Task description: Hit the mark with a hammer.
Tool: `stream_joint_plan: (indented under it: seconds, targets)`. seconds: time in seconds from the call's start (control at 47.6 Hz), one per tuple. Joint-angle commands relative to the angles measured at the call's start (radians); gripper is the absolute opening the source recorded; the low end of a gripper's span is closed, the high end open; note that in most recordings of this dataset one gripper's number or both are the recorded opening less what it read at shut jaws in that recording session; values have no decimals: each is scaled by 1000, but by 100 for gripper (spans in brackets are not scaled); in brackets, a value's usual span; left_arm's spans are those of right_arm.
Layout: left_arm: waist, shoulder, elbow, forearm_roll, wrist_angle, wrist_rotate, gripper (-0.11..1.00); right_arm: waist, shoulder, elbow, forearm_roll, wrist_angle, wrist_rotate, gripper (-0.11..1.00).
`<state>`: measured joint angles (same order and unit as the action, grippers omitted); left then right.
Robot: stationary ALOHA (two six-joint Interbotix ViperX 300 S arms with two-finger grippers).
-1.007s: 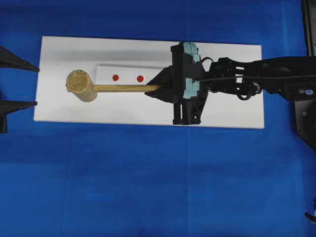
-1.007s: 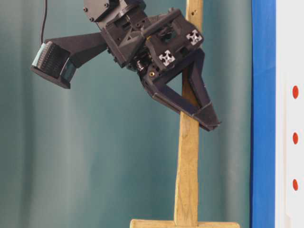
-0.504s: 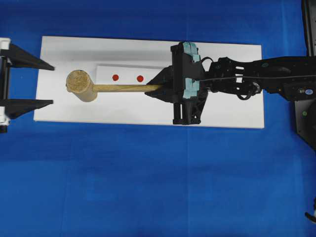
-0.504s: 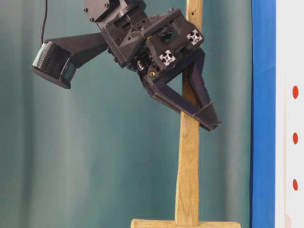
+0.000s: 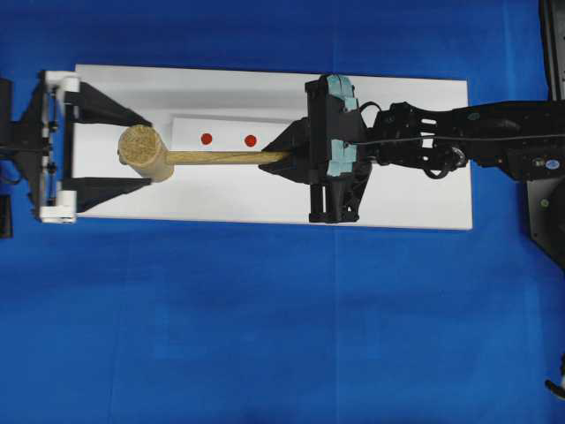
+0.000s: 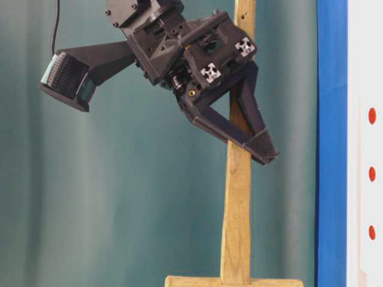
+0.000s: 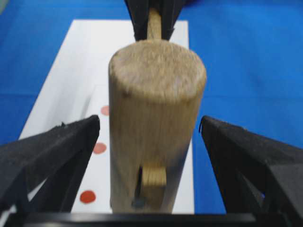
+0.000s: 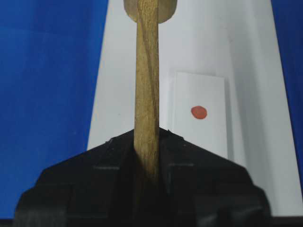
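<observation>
Right gripper (image 5: 281, 157) slanted, clamped on hammer (image 5: 146, 152) handle, left gripper (image 5: 110, 150) spread wide — flanking the head, untouching

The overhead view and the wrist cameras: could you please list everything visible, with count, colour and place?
hammer: one, light wood, held above the white board, head at the left end, handle running right.
red dots: three, in a row on the white strip; overhead shows only two, beside the handle.
white strip: one, lying on the board beyond the handle.
white board: one, rectangular, on the cloth.
blue cloth: one, covering the table.
left gripper: black, open, a finger on each side of the hammer head, apart from it.
right gripper: black, shut on the hammer handle.
</observation>
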<state>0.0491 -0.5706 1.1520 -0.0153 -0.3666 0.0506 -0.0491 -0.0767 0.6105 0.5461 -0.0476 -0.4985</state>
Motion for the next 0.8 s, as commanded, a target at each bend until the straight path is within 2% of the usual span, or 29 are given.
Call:
stream_joint_plan:
  seconds: [0.0,0.231,0.294,0.42,0.776]
  targets:
    - [2,25,-38,2,-11,-3,93,0,-17,-31,-2,-14,0,2]
    - [2,43,-54,2,8,-11,89,-2,-17,-31,-3,-11,0,2]
    - [2,40,-52,2,21,-20,80,-2,-17,-31,-3,-9,0,2]
    - [2,34,-49,2,31,-28,48,0,-17,-31,-2,-8,0,2]
    - [3,32,-54,0,29,-29,49,0,-17,-29,-3,-5,-5,2]
